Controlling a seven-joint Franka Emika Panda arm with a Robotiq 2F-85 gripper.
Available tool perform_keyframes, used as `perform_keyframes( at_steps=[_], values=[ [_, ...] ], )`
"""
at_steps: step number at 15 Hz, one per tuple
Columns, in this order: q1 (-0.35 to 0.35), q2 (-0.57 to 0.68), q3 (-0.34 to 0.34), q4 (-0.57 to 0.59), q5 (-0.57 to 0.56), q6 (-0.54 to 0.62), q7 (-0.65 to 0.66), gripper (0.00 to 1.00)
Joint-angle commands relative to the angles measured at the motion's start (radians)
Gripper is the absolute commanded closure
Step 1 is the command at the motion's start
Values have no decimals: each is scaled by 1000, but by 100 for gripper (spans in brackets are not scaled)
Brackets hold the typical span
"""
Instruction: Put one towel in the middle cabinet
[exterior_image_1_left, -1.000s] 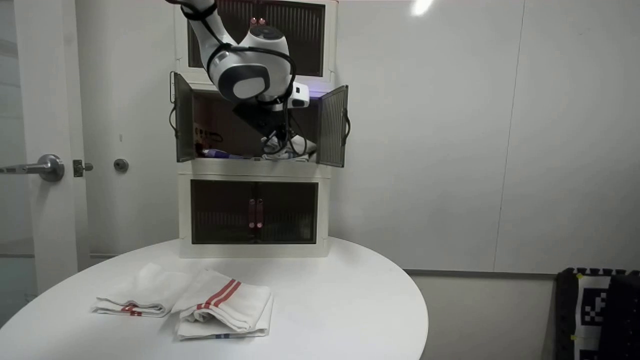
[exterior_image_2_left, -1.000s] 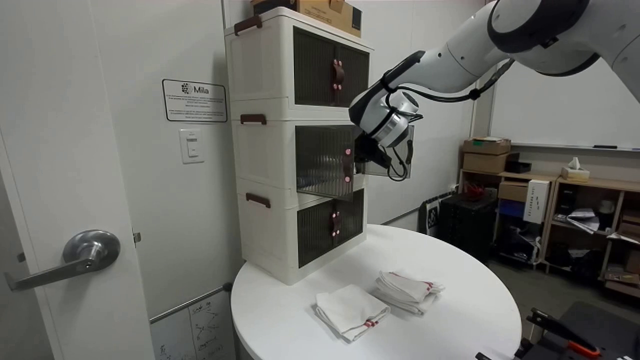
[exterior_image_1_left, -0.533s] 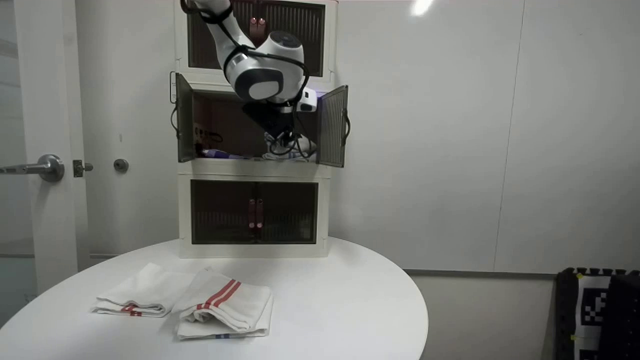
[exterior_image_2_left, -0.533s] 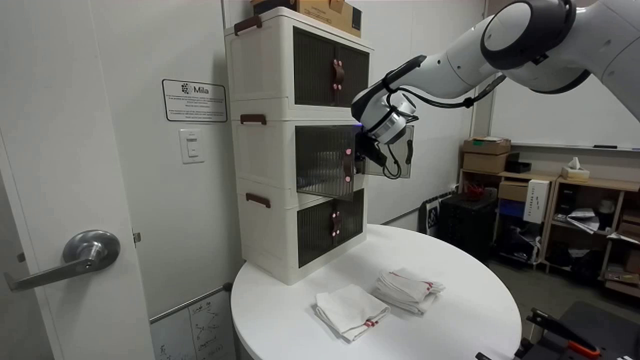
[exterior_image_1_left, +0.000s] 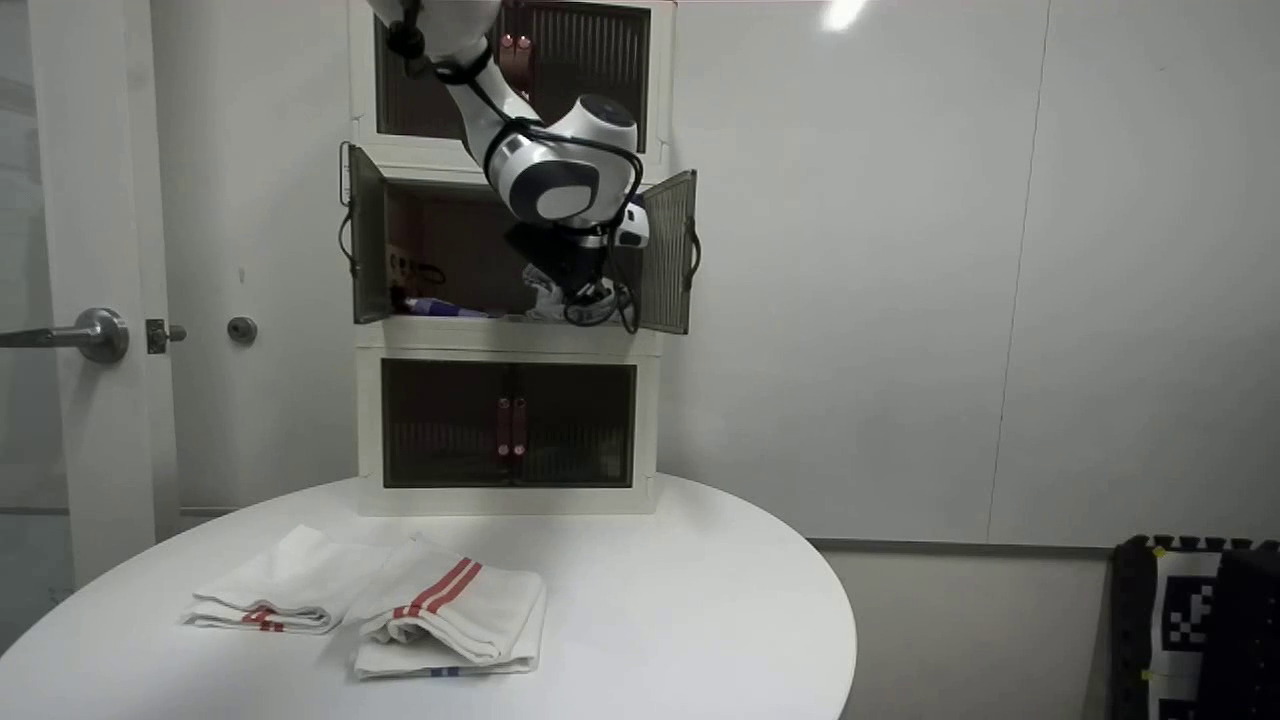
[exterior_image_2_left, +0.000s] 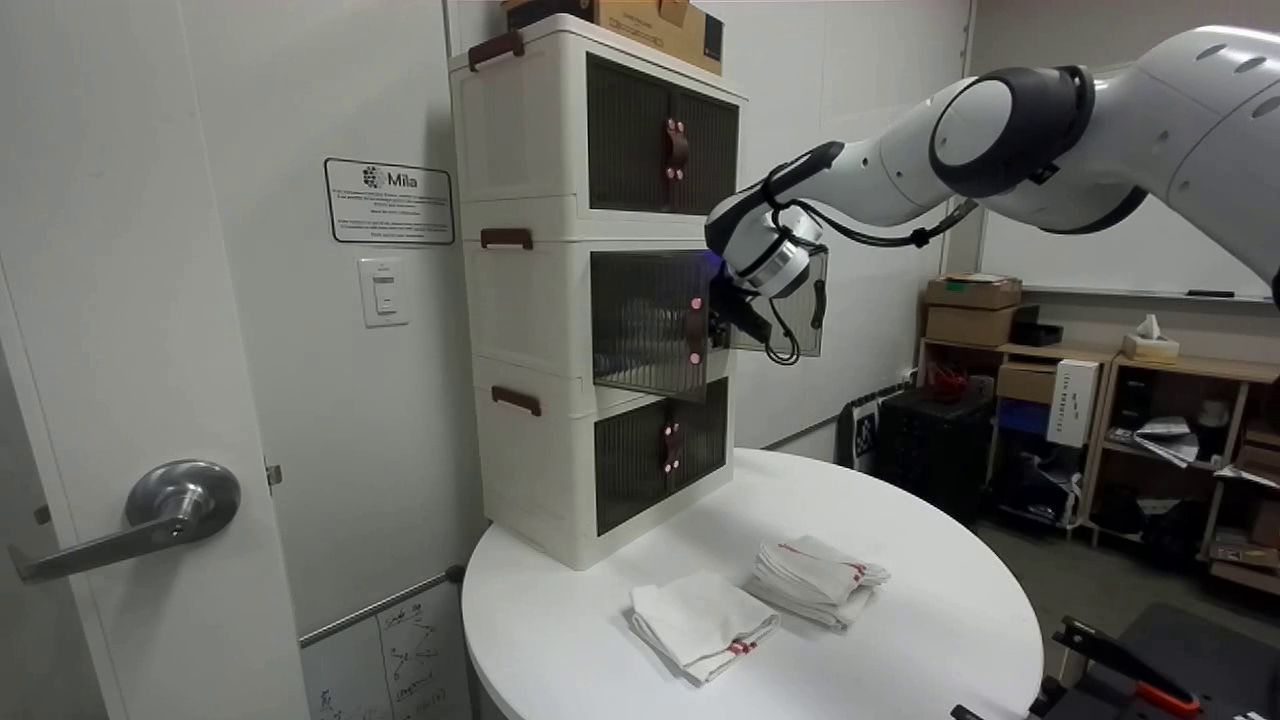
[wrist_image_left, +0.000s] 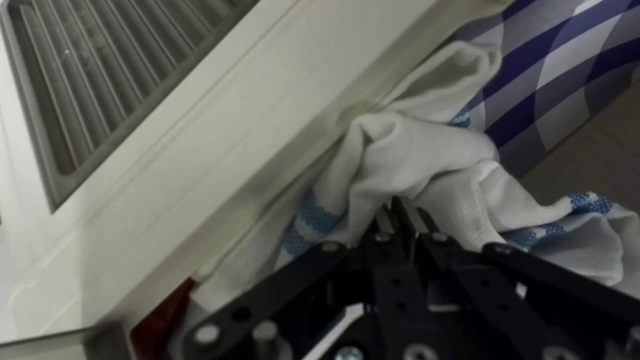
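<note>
The towel (wrist_image_left: 405, 150), white with blue stripes, lies bunched inside the middle cabinet (exterior_image_1_left: 500, 335), along its front lip in the wrist view. It also shows in an exterior view (exterior_image_1_left: 543, 297), partly hidden by my gripper and cables. The middle cabinet's two grey doors stand open, the near one (exterior_image_2_left: 650, 320) screening its inside. My gripper (wrist_image_left: 398, 212) points down into the opening at its right part. Its fingers are together, with the towel's folds around and beyond the tips. I see no cloth clearly pinched between them.
A purple item (exterior_image_1_left: 440, 307) lies at the cabinet's left. A blue-and-white checked cloth (wrist_image_left: 550, 75) lies beyond the towel. The open right door (exterior_image_1_left: 667, 252) is close beside my wrist. Red-striped towels (exterior_image_1_left: 290, 580) (exterior_image_1_left: 470, 600) lie on the round table (exterior_image_1_left: 700, 600), one over a blue-marked cloth.
My arm has moved right and a little down across the cabinet opening, toward the right door. The towel's visible part is bunched higher on its left. The doors and table towels have not moved.
</note>
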Motion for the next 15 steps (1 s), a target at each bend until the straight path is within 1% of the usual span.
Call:
perform_keyframes(
  at_steps=[1, 3, 5, 7, 9, 10, 11, 12, 15],
  values=[
    [19, 74, -28, 140, -39, -89, 28, 68],
    [12, 79, -23, 161, -42, -119, 19, 57],
    [1, 70, -10, 160, -31, -147, 1, 42],
    [-2, 48, 1, 137, -20, -160, -13, 27],
    [-20, 10, 12, 91, -9, -175, -37, 14],
    [-28, -15, 10, 63, -9, -191, -42, 5],
    [-32, -37, 2, 41, -15, -216, -46, 1],
    [-42, -67, -3, 13, -22, -267, -57, 0],
    [-58, -167, -42, -76, -47, -404, -92, 0]
  ],
)
